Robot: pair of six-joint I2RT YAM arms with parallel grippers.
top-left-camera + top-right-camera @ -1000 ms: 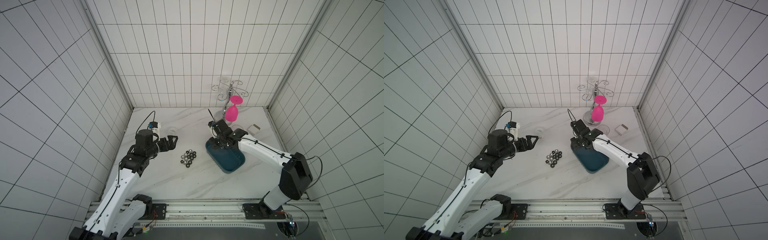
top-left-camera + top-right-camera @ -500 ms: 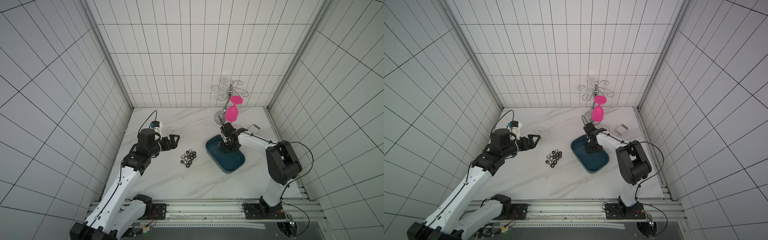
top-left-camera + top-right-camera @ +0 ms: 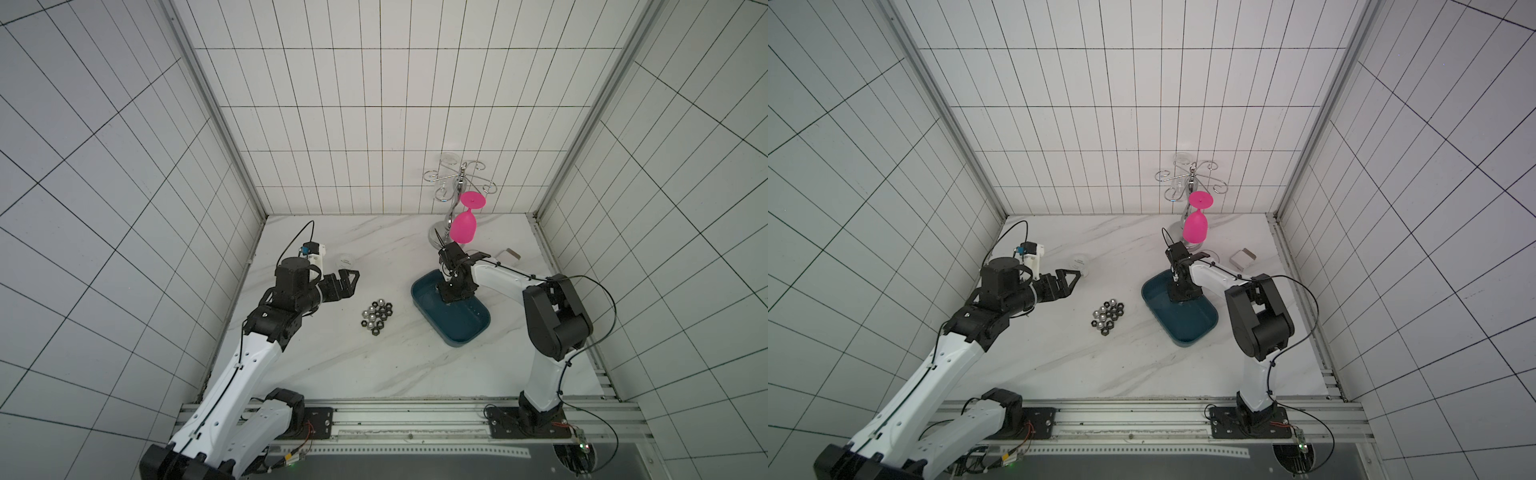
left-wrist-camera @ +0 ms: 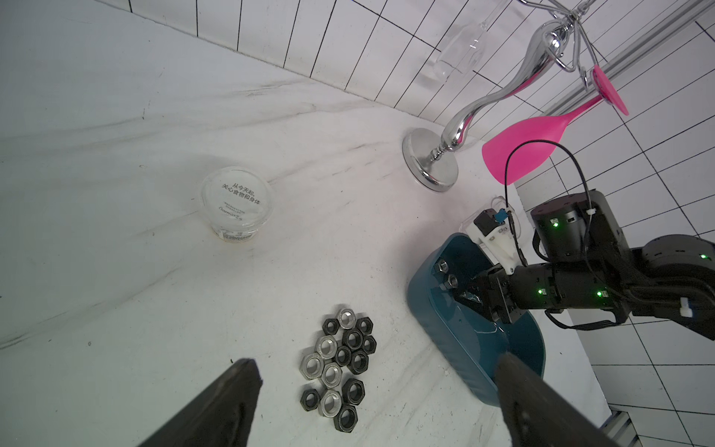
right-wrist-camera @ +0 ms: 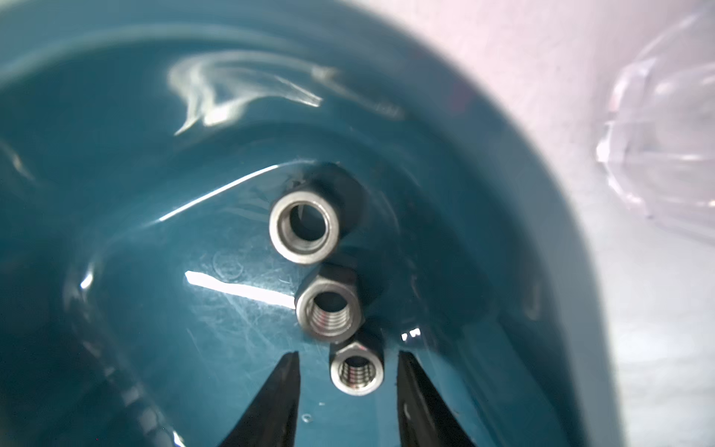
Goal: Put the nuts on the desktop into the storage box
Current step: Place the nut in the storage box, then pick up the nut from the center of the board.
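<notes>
Several silver and black nuts (image 3: 376, 316) (image 3: 1108, 317) lie bunched together on the white marble desktop (image 3: 332, 365). To their right sits the teal storage box (image 3: 465, 336) (image 3: 1196, 332). My right gripper (image 3: 451, 291) (image 3: 1177, 291) reaches down into its far end. In the right wrist view the gripper (image 5: 348, 354) is open, with a silver nut (image 5: 356, 372) lying loose between its fingers and two more nuts (image 5: 329, 314) beyond it. My left gripper (image 3: 351, 277) (image 4: 377, 362) hangs open and empty, up and left of the nut pile (image 4: 340, 367).
A clear plastic cup (image 3: 345, 262) (image 4: 236, 201) stands just beyond the left gripper. At the back right stands a chrome rack (image 3: 455, 187) with a pink glass (image 3: 463, 226) hanging from it. A small white box (image 3: 1241, 258) lies behind the right arm.
The right gripper moved from the box's far-left corner to inside its far end and opened, letting go of the nut. The left gripper shifted slightly.
</notes>
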